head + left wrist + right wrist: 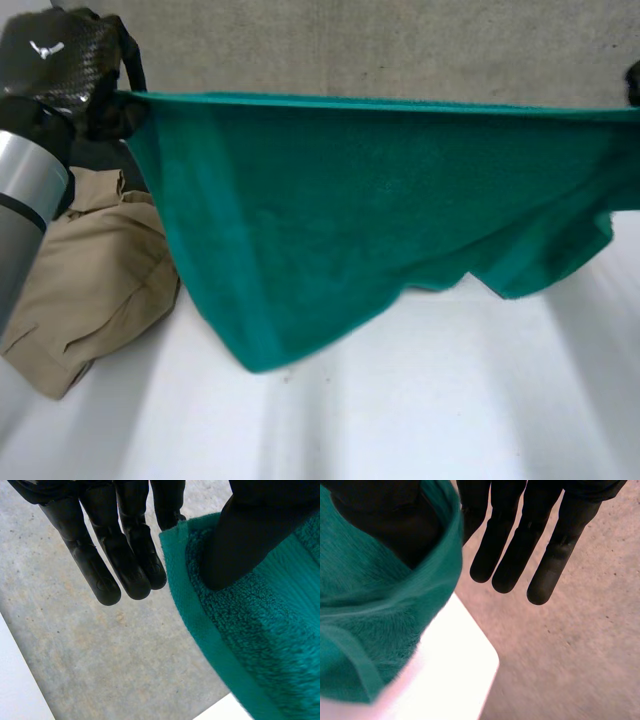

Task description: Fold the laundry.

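Head view: green towel (380, 210) taut; beige garment (95, 280) beside.

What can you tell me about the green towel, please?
The towel is green terry cloth with a flat woven hem. It hangs spread wide in the air, its top edge pulled taut between the left hand and the right hand, each pinching an upper corner with its thumb. Below, it sags to a point over the white table.
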